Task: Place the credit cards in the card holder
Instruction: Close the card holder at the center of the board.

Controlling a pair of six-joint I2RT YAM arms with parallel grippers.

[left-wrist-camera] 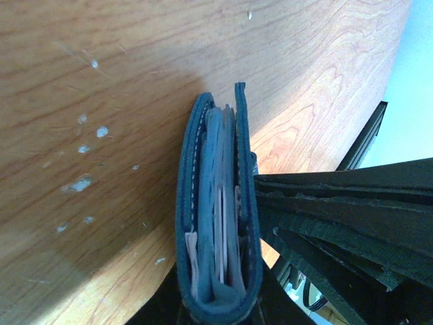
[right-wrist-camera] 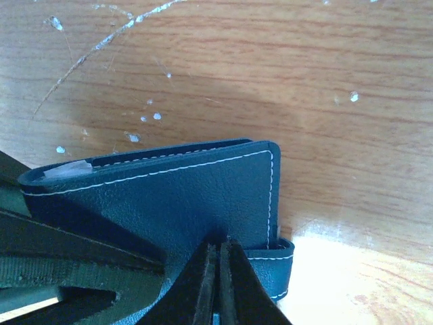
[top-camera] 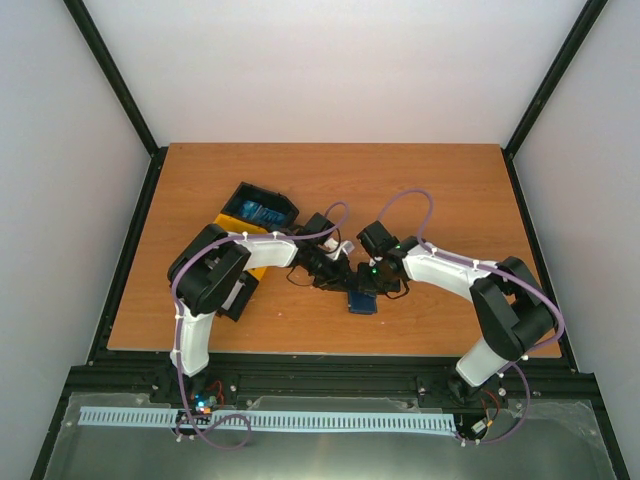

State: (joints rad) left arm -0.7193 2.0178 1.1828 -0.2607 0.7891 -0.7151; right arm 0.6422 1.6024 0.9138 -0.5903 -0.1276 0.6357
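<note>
Very close to the left wrist camera, the card holder (left-wrist-camera: 216, 217) is seen edge-on: two dark navy stitched covers almost closed, with paler blue-grey pockets pressed between them. Pale edges of credit cards (left-wrist-camera: 220, 230) show inside those pockets. Its folded end sits at the bottom of that view, between the dark fingers of the left gripper (top-camera: 338, 278), whose jaws are drawn narrow and clamp the holder there. The right wrist camera shows one cover face-on, with white stitching along its rim and a pale corner poking out at its upper left. In front of that cover, the right gripper (right-wrist-camera: 218, 257) has its two black fingers pressed together with no gap; whether they touch the leather cannot be told. From above, the holder hangs between the two grippers over the wooden table (top-camera: 450, 190), near the middle of its near edge; whether it rests on the wood cannot be told. A black-and-yellow bin tray (top-camera: 243, 192) lies left of centre on the table, partly under the left arm, with something blue in its far compartment.
</note>
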